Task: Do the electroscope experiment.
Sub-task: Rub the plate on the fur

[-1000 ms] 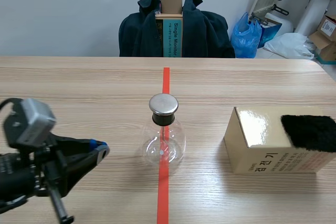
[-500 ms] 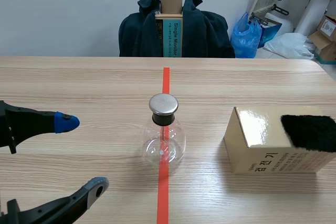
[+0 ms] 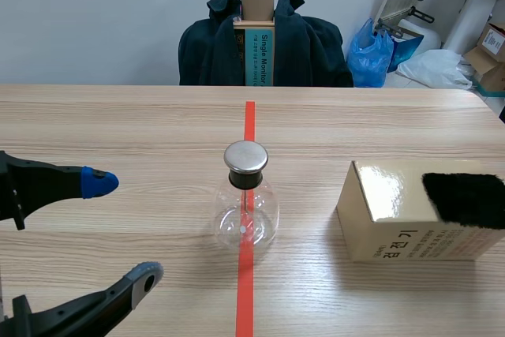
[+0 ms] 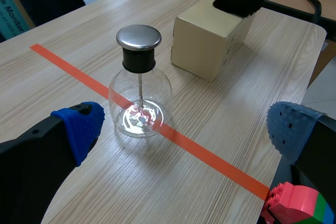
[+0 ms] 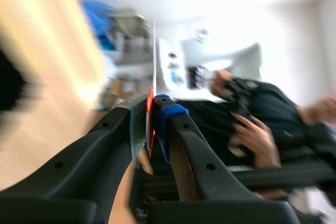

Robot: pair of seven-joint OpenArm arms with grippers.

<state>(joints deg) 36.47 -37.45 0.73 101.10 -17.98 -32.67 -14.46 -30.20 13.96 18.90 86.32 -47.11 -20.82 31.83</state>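
Observation:
The electroscope, a clear glass flask (image 3: 246, 215) with a metal cap (image 3: 246, 157), stands on the red tape line at the table's middle. My left gripper (image 3: 120, 230) is open to its left, one blue-padded fingertip (image 3: 99, 183) farther back and one nearer. In the left wrist view the flask (image 4: 140, 106) stands ahead of the left gripper (image 4: 184, 129), between the lines of its wide-apart fingers. In the blurred right wrist view, my right gripper (image 5: 153, 119) is shut on a thin white strip (image 5: 154, 56) with a red lower end, held off the table.
A tan cardboard box (image 3: 394, 219) with a black furry cloth (image 3: 465, 199) on top sits right of the flask. A chair draped with a dark jacket (image 3: 264, 45) stands behind the table. A toy block (image 4: 294, 208) shows by the right finger in the left wrist view. A person's hand (image 5: 252, 135) appears beyond the right gripper.
My left gripper has gone from shut to wide open within the last second; it has held still since half a second ago. The flask and box have not moved.

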